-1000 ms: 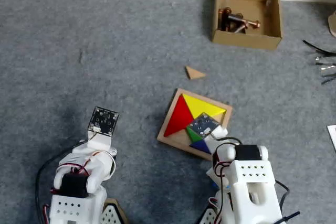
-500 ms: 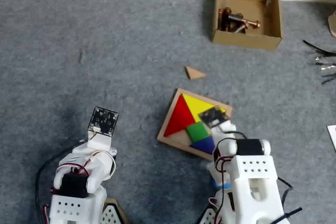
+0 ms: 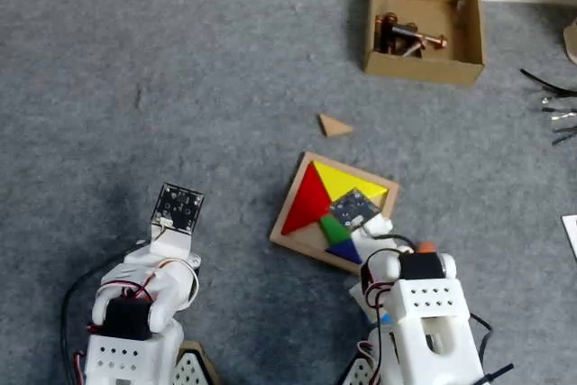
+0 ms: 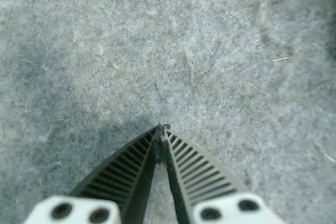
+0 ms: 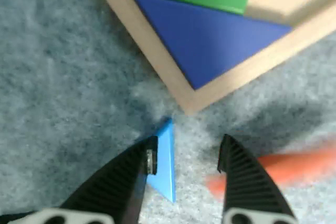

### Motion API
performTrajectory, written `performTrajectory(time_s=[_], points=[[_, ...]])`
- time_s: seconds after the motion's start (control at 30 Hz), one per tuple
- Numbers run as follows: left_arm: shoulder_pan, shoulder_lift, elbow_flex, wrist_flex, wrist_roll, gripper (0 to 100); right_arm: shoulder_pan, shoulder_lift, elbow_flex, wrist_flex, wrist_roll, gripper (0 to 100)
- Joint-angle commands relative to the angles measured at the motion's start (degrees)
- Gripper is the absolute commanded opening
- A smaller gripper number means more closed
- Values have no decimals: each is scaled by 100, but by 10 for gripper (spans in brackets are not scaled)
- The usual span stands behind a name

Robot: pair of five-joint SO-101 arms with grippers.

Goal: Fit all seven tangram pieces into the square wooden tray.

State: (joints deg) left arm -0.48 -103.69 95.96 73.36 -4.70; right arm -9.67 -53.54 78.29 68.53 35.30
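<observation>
While the right gripper (image 5: 189,150) hangs spread, a light-blue piece (image 5: 165,171) lies on the carpet just off the tray's (image 3: 308,242) five-o'clock corner.
Probably thin, stiff, light and slick: pinch its straight edges. The left gripper (image 4: 161,145) is closed, empty.

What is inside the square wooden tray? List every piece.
Inside the wooden tray: a red triangle, a yellow triangle, a green square and a dark blue triangle. The right arm covers part of it, so more may be hidden.
</observation>
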Motion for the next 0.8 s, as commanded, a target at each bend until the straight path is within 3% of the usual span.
performTrajectory(time_s=[0.0, 0.77], points=[[-84, -84, 119, -18, 62, 11, -57, -13, 145, -207, 149, 184], [-84, -84, 119, -9, 62, 11, -13, -22, -374, -593, 105, 184]])
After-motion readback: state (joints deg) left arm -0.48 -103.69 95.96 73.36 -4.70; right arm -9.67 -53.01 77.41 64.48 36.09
